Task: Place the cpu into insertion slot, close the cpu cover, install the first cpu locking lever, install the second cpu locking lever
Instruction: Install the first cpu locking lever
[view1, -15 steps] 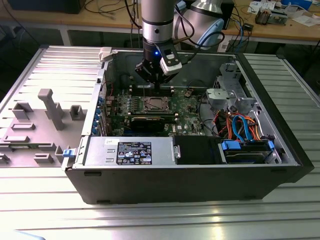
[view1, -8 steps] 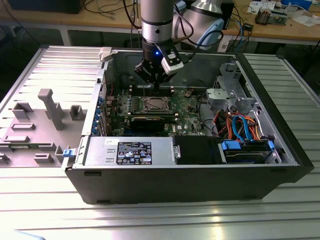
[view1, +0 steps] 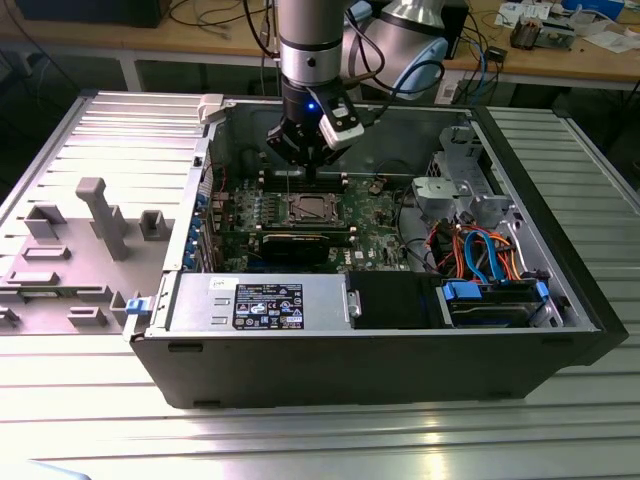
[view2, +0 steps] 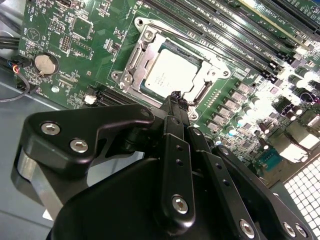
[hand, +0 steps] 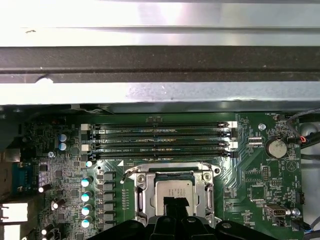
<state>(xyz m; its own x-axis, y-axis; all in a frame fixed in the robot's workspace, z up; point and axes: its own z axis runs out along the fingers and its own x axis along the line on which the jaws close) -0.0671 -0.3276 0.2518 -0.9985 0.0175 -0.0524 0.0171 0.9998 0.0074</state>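
Gripper: my gripper has its fingers drawn together to a narrow point. I can't make out anything pinched between them.
Where I am: my tips sit low over the board, right at one edge of the socket. I can't tell whether they touch the metal.
Chip: the chip lies flat in the socket with its silver top up, so it looks already placed.
Cover: the cover looks folded down around the chip, which shows through its cut-out.
Levers: a thin lever rod runs along the side of the cover next to the memory slots. I can't tell if it's latched.
Step in hand: I judge this is lever work, since placing and covering look done.
What it calls for: I judge a fine tip position on a thin rod, then a firm, steady press close to the board.
Around: the memory slots are just beside the socket, a coin battery sits well apart, and a long black card lies on the socket's other side.
In the way: the case wall rises behind the memory slots, and a row of small capacitors stands near the socket. That leaves little room to swing.
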